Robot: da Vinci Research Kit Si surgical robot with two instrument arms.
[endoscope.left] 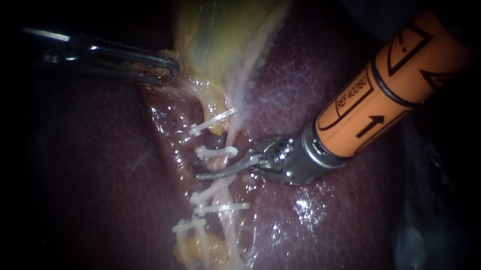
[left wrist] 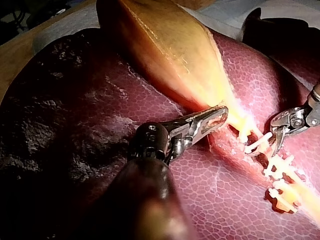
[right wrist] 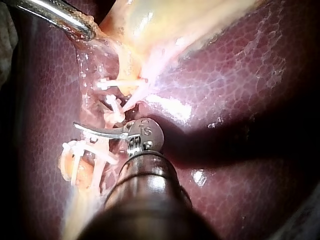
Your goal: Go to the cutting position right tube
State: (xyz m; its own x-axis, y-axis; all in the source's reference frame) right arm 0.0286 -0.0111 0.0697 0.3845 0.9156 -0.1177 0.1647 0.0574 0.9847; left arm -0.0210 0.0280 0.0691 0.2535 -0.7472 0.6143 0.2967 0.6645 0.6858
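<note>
**Liver** [endoscope.left: 323,230]: dark red, wet and finely mottled. It fills the field and is the surface on which everything else lies.

**Gallbladder** [endoscope.left: 217,36]: pale yellow, at the far middle. It narrows toward the near side into a thin neck.

**Right tube** [endoscope.left: 233,133]: a pale whitish strand running from the gallbladder's neck toward the near side. It lies on the liver just right of a yellower strand [endoscope.left: 215,126].

**White clips** [endoscope.left: 216,152]: several, set crosswise over the strands. Two sit on the far stretch and a cluster on the near stretch, with a bare length of tube between the groups.

**Left instrument** [endoscope.left: 166,71]: a dark shaft entering from the left. Its hand is clenched on the gallbladder's left edge beside the neck, with both jaws touching tissue (the left wrist view shows a fold pinched between them). It is well apart from the clips.

**Right instrument** [endoscope.left: 222,170]: an orange shaft with a metal wrist, entering from the upper right. One slim curved blade shows, reaching left across the right tube in the bare length between the far and near clips. Whether the blade touches the tube or lies just over it cannot be told. Whether this hand is released or clenched cannot be told either, since only that one blade is clear in any view.
</note>
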